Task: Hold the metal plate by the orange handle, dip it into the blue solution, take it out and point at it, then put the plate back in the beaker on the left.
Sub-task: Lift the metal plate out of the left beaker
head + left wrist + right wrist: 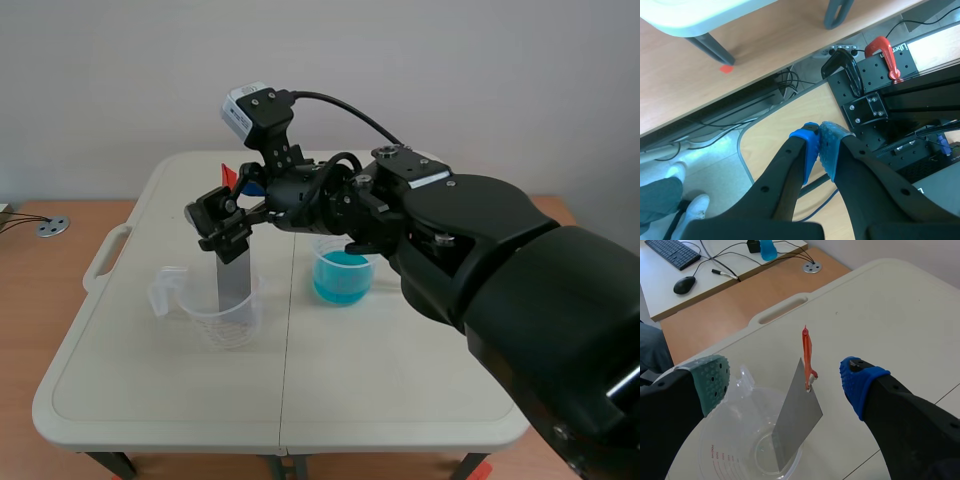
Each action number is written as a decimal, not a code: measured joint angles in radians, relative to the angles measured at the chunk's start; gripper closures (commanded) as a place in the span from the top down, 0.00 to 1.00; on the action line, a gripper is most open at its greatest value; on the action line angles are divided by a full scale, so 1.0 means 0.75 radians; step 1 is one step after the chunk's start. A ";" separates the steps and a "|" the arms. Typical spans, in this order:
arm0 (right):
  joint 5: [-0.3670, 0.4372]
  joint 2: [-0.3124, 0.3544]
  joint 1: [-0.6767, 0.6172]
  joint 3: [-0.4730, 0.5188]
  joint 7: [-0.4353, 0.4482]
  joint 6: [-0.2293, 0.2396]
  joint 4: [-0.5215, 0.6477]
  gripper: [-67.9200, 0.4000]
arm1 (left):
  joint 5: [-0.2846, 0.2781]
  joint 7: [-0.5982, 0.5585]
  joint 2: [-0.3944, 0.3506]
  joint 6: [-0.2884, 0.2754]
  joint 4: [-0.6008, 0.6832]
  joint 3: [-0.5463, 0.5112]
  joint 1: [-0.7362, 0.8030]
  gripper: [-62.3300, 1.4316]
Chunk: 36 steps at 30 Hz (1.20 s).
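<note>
Table (150,380): white and folding, with a carrying slot at its left edge, and wooden desk tops to its left and right.
Keyboard (672,252): on a pale desk off to the table's left, with a mouse (684,285) and loose cables beside it.
Right arm (500,270): its bulk fills the near right of the scene. It covers the right side of the table and the far rim of the beaker of blue solution (340,282).
Blue solution: just right of the table's middle, near the clear beaker (222,318), not touching it.
Clear beaker: left of the middle, with its handle on its left side.
Metal plate (797,425): stands tilted in the clear beaker with its lower end on the bottom. The orange handle (806,352) sticks up free.
Right gripper (785,382): spread wide above the clear beaker, one finger on each side of the orange handle, gripping nothing.
Left gripper (820,145): pads pressed together with nothing between them. It hangs off the table above a black mounting board with a red clamp (885,52).
Person: only a grey trouser leg and two white shoes (696,205) show, on the floor.
Hard to tell: in the scene view the right gripper covers the top of the metal plate. Whether the plate leans on the beaker's rim is unclear.
</note>
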 measured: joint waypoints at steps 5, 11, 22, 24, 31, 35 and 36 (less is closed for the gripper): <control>-0.001 0.000 0.014 0.000 0.005 0.000 0.001 0.54 | 0.000 0.000 0.000 0.000 0.000 0.000 0.000 0.05; 0.000 0.000 0.022 0.000 0.009 0.000 0.001 0.44 | 0.000 0.000 0.000 0.000 0.000 0.000 0.000 0.05; 0.000 0.000 0.022 0.000 0.009 0.000 0.001 0.21 | 0.000 0.000 0.000 0.000 0.000 0.000 0.000 0.05; 0.000 0.000 0.022 0.000 0.009 0.000 0.001 0.13 | 0.000 0.000 0.000 0.000 0.000 0.000 0.000 0.05; 0.000 0.000 0.022 0.000 0.010 0.001 0.001 0.03 | 0.000 0.000 0.000 0.000 0.000 0.000 0.000 0.05; -0.001 0.000 0.022 0.000 0.030 0.074 0.001 0.03 | 0.000 0.000 0.000 0.000 0.000 0.000 0.000 0.05; -0.001 0.000 0.021 0.000 0.045 0.087 0.001 0.03 | 0.000 0.000 0.000 0.000 0.000 0.000 0.000 0.05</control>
